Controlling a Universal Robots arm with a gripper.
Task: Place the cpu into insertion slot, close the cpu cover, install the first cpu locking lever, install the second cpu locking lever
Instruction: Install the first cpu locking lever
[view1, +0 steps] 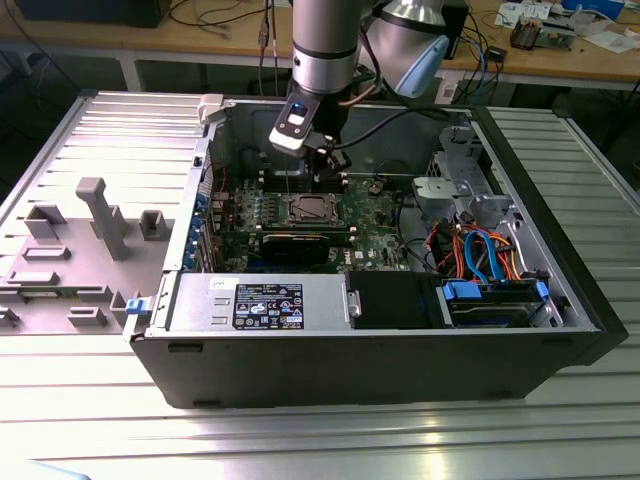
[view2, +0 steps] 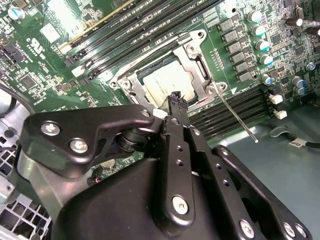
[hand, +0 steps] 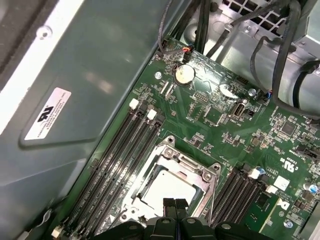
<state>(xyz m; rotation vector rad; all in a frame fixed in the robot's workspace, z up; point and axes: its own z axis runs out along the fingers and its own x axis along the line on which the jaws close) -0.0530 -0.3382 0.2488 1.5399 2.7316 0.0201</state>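
Can see the cpu (view2: 165, 82) seated in the insertion slot (view2: 129, 79) under the lowered cpu cover (view2: 199, 62). Find the pincer (view2: 177, 100) pinched together on nothing (tips over the cover's edge). Might skid onto the cpu, or let the cover spring up, locking lever (view2: 239, 119) unhooked

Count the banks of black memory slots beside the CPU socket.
2. One bank lies between the cpu cover and the case wall; the other flanks the cover's opposite side. More may be hidden beneath the gripper.
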